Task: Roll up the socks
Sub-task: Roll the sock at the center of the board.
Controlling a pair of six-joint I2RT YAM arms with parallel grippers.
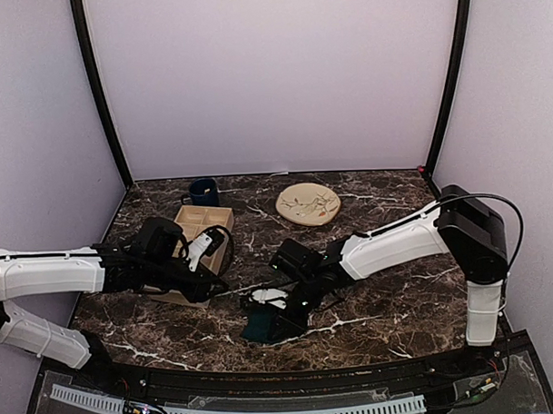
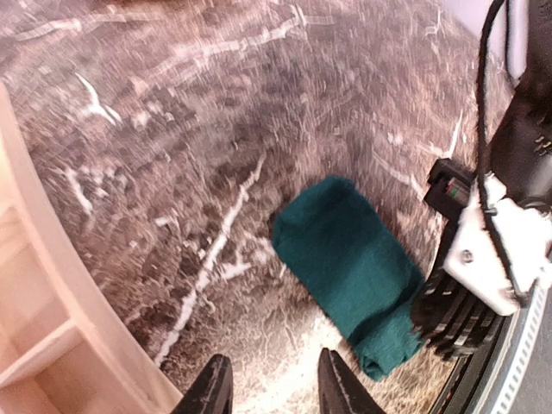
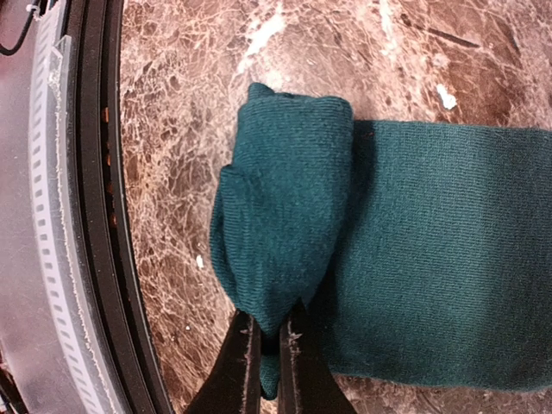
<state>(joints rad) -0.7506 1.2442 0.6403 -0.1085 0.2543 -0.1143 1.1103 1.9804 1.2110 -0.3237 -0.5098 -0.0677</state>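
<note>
Currently: teal socks (image 3: 431,250), roll begun, most length flat. R gripper (image 3: 269,345) pinched on rolled end; L gripper (image 2: 267,388) slightly apart, seemingly empty.

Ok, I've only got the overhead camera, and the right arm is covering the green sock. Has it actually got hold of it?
Observer: Yes. On the right wrist camera the right gripper is closed on the green sock, pinching a folded-over end.
Operator: How far along is the roll?
Observer: One fold only. That end lies doubled over the flat part, and the rest lies flat on the table.
Operator: And the left gripper?
Observer: The left wrist camera shows the left gripper open and empty, over the table beside the wooden tray, short of the sock.
</note>
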